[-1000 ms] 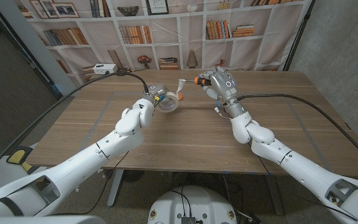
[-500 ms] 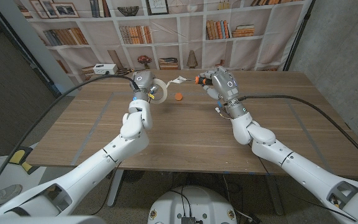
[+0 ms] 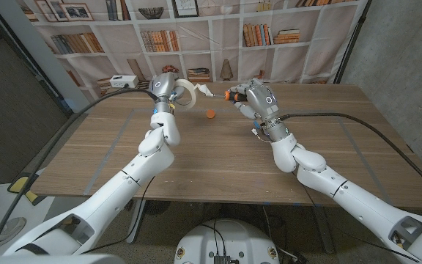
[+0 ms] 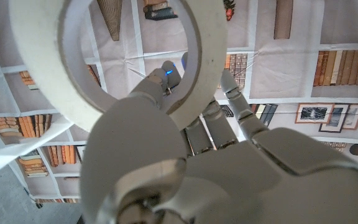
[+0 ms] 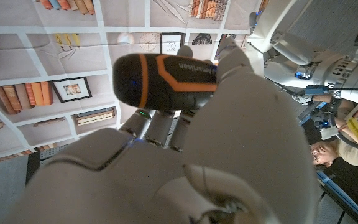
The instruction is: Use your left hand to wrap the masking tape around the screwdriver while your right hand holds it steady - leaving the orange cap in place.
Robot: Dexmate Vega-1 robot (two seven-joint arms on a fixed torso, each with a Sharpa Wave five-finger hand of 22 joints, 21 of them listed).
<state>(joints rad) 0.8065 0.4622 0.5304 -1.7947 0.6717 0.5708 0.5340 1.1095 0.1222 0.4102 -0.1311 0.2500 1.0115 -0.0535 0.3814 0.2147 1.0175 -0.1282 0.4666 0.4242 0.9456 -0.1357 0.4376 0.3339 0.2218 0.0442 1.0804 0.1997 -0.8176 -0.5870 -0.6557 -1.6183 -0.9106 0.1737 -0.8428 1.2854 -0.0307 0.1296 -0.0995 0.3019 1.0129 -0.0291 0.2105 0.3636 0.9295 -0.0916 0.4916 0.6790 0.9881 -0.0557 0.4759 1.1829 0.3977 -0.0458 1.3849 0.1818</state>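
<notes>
While raised above the table (image 3: 218, 158), left hand (image 3: 164, 88) gripping tape roll (image 3: 184, 94), strip reaching toward 3 o'clock; right hand (image 3: 256, 97) clutching screwdriver (image 3: 229, 94), shaft tip hard to make out; orange cap (image 3: 211, 114) lying between.

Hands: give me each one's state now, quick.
Left hand: holding the masking tape roll, raised above the table.
Right hand: holding the screwdriver by its handle.

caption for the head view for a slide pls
Left hand lifts the masking tape roll, strip stretched to the screwdriver gripped by the right hand; orange cap on table.
</notes>
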